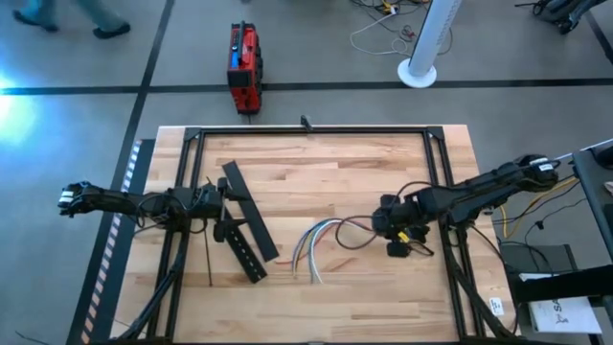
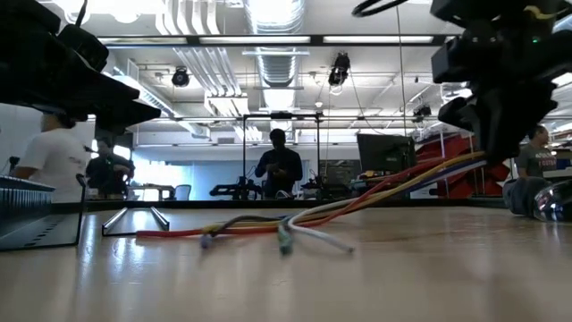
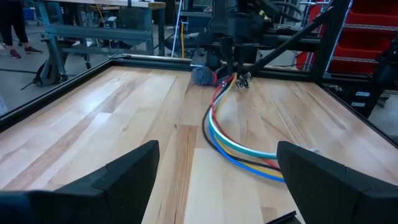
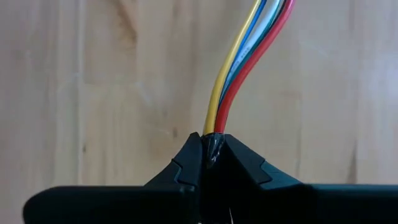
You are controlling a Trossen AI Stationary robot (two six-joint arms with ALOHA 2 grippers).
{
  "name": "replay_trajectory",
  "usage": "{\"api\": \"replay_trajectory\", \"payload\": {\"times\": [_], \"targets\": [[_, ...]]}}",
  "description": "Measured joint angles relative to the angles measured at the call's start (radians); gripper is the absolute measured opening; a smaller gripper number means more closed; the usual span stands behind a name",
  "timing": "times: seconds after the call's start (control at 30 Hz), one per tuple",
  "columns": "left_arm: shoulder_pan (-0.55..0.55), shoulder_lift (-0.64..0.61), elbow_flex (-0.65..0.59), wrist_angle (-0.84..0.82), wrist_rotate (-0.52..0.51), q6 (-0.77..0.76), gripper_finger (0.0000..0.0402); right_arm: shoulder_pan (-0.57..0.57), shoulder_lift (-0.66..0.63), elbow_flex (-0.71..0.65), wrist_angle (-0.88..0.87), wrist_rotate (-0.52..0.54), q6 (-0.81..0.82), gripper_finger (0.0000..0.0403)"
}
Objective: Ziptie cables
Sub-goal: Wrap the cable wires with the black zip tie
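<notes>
Two claws are over the tabletop [image 1: 383, 172]. Right claw [image 4: 211, 152] is pinched tight on one end of the cables [image 1: 321, 240], which slope down from its closed fingertips; that gripped end is lifted, while the rest of the bundle droops to the wood and fans out loose toward the black bars [image 1: 247, 228]. Left claw [image 3: 214, 177] hangs beside those bars, fingers spread wide and empty, facing the cables, well apart from them.

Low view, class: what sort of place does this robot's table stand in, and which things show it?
Most likely a robotics lab or workshop. Behind the wooden table stand workbenches with a monitor, people busy at them, and bare ceiling ducts with strip lights. The right gripper holds the cables.
</notes>
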Motion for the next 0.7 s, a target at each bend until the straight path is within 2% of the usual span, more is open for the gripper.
{"api": "replay_trajectory", "payload": {"times": [0.23, 0.47, 0.7], "targets": [[0.0, 0.0, 0.0, 0.0, 0.0, 0.0, 0.0311, 0.031, 0.0, 0.0, -0.001, 0.0, -0.048, 0.0041], [0.0, 0.0, 0.0, 0.0, 0.0, 0.0, 0.0311, 0.031, 0.0, 0.0, -0.004, 0.052, -0.049, 0.0028], [0.0, 0.0, 0.0, 0.0, 0.0, 0.0, 0.0311, 0.03, 0.0, 0.0, -0.004, 0.055, -0.084, 0.0029]]}}
